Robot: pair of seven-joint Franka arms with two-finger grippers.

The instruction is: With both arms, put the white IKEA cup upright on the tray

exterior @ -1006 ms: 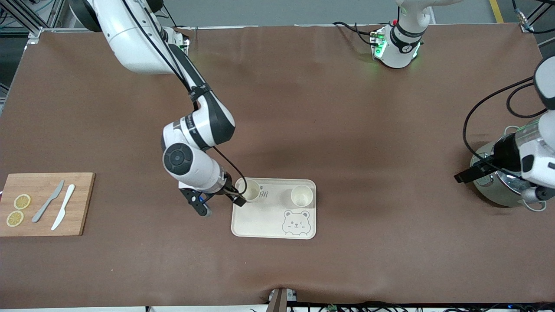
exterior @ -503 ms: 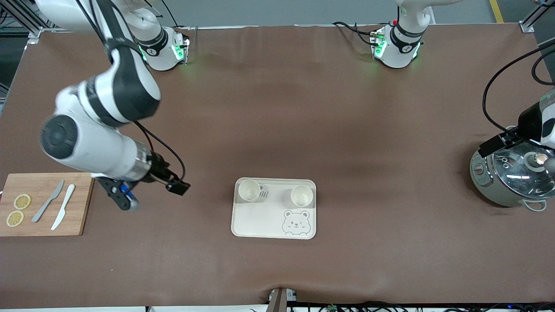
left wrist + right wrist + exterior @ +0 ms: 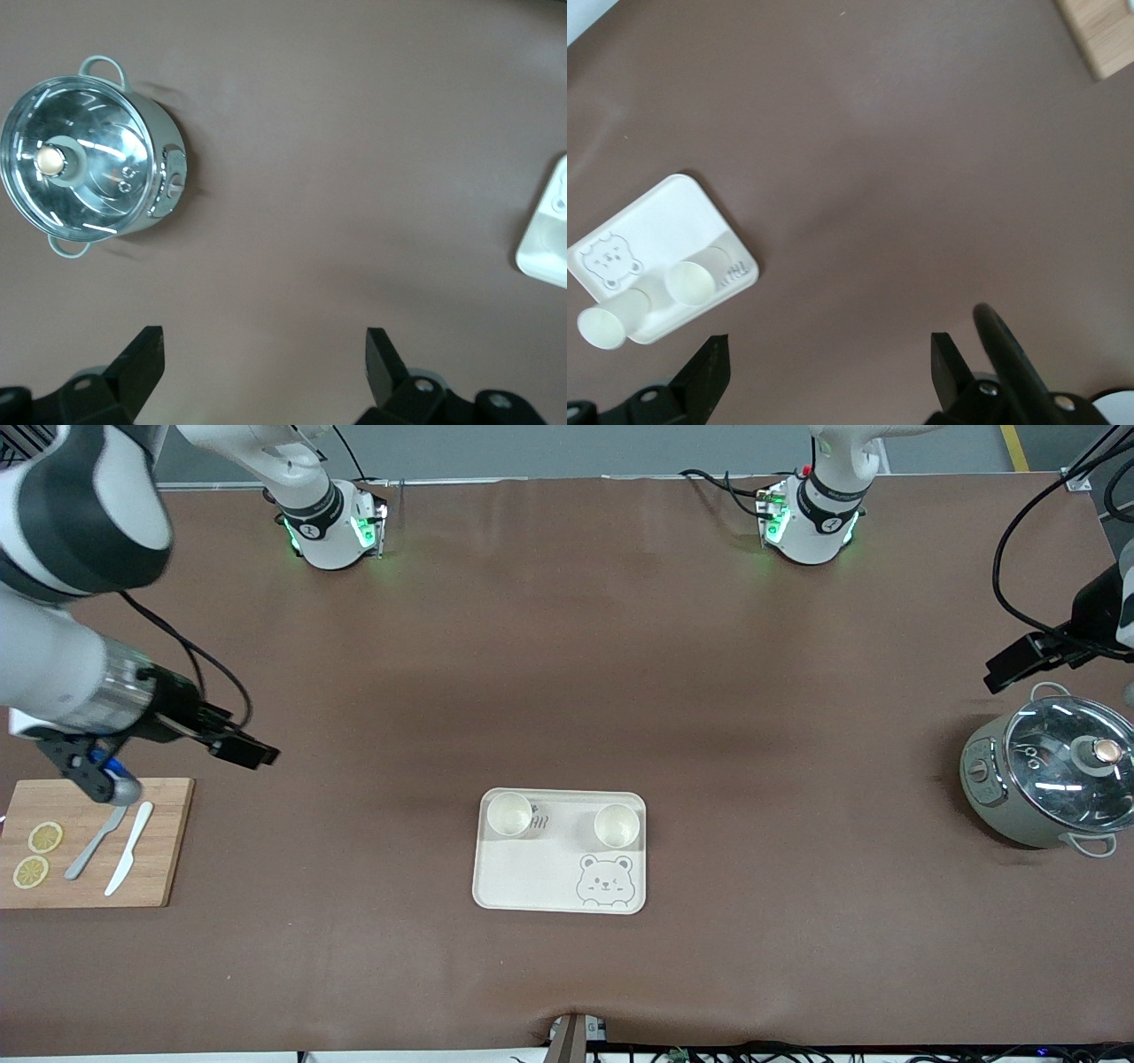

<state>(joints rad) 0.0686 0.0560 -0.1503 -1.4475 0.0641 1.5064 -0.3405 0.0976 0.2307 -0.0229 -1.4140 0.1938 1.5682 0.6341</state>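
Note:
The cream-white tray (image 3: 532,877) with the bear drawing lies in the middle of the table. Two white cups stand upright on it, one (image 3: 509,814) toward the right arm's end and one (image 3: 617,825) toward the left arm's end. The right wrist view shows the tray (image 3: 656,221) and both cups (image 3: 691,283) (image 3: 602,326). My right gripper (image 3: 246,752) (image 3: 830,343) is open and empty, high over bare table between the cutting board and the tray. My left gripper (image 3: 1019,666) (image 3: 264,343) is open and empty, over the table beside the pot.
A wooden cutting board (image 3: 89,841) with two lemon slices, a grey knife and a white knife lies at the right arm's end. A grey pot (image 3: 1045,784) (image 3: 89,159) with a glass lid stands at the left arm's end. The left wrist view shows the tray's edge (image 3: 549,235).
My right gripper let go of the cup on the tray and rose away toward the cutting board. My left gripper drew back from over the pot toward the bases.

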